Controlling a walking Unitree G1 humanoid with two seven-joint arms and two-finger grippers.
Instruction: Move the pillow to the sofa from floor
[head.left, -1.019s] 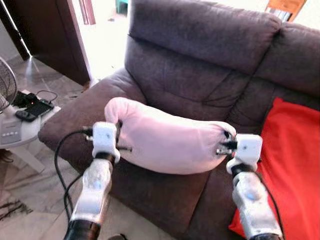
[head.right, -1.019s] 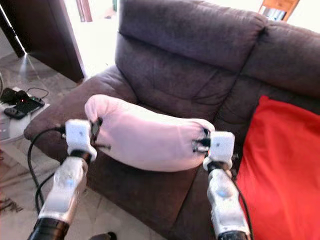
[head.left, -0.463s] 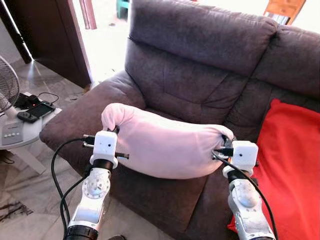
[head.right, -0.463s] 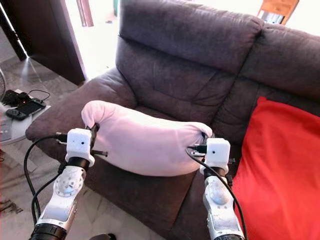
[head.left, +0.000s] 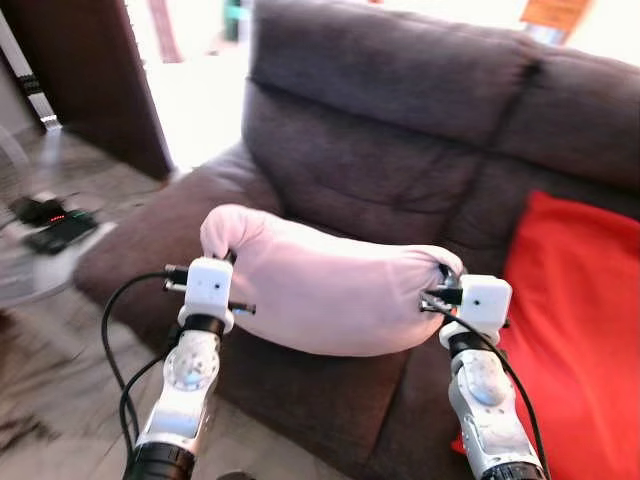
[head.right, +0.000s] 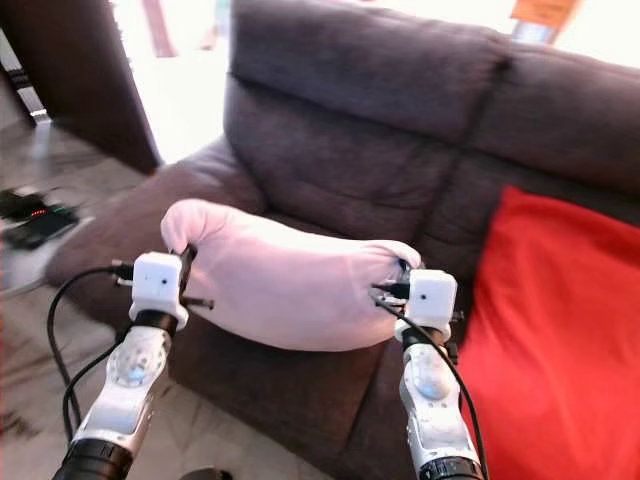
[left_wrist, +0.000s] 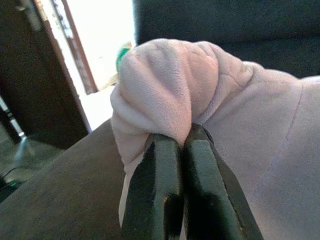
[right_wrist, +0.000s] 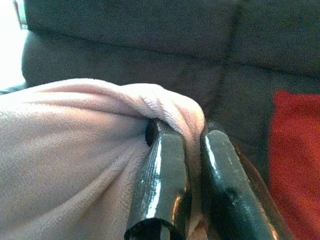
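Note:
A long pale pink pillow hangs stretched between my two arms, just above the seat of the dark grey sofa. My left gripper is shut on the pillow's left corner, the fabric pinched between its black fingers. At the other end my right gripper is shut on the right corner, cloth bunched between both fingers. The pillow sags a little in the middle over the seat cushion.
A red cushion lies on the sofa seat to the right, close to my right arm. The sofa's left armrest is beside my left arm. A small white table with dark devices stands on the tiled floor at left. A dark door is behind.
The view has shifted and blurred slightly, so the camera moved. The pillow stays held at both ends and sits at about the same height as a second ago.

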